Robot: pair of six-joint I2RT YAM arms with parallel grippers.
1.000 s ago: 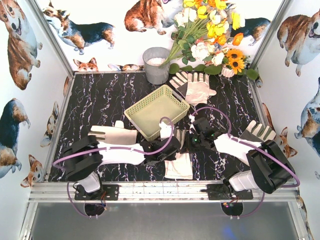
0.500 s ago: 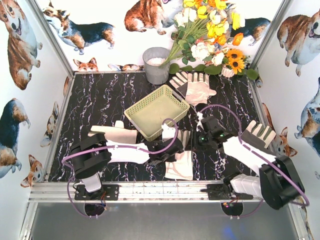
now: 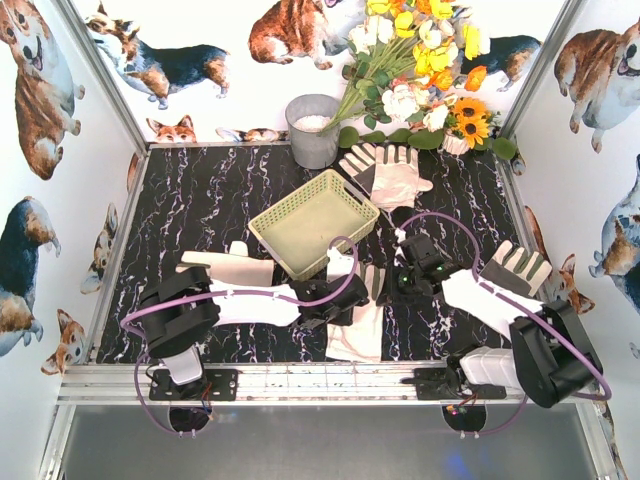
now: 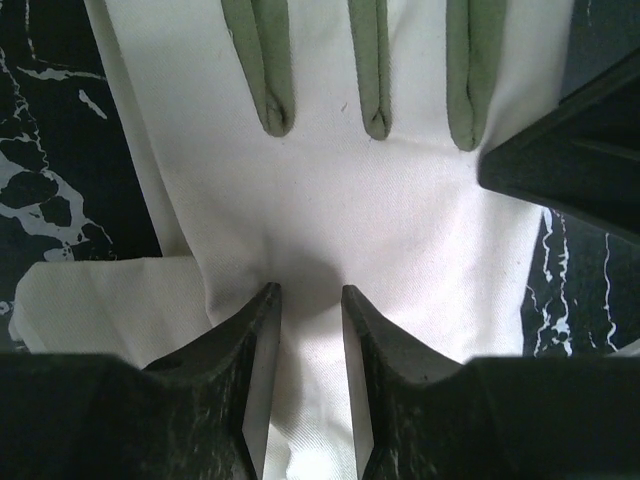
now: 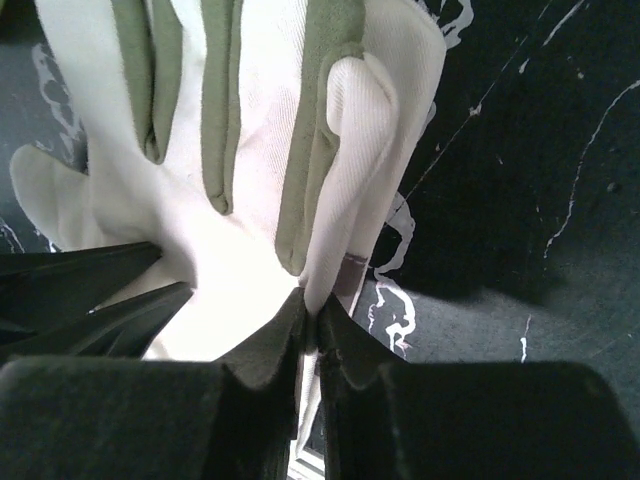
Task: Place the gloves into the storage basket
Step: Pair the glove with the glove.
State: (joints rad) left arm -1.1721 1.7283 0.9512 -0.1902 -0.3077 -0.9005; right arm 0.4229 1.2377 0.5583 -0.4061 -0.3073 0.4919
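Five gloves [image 3: 395, 175] lie on the black marbled table [image 3: 200, 200] around one basket [image 3: 268, 250]. The right gripper [image 5: 312, 300] pinches the middle glove [image 3: 358, 338]. The left gripper [image 4: 310, 290] rests on it, jaws slightly apart. Dog-picture walls [image 3: 60, 100] stand around.

Overhead plus wrist close-ups, shared glove [image 4: 330, 200]

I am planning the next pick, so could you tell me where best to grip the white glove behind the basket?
Probably the cuff, its near end: the glove lies flat, tips toward the flowers, so come straight down and pinch a fold there.
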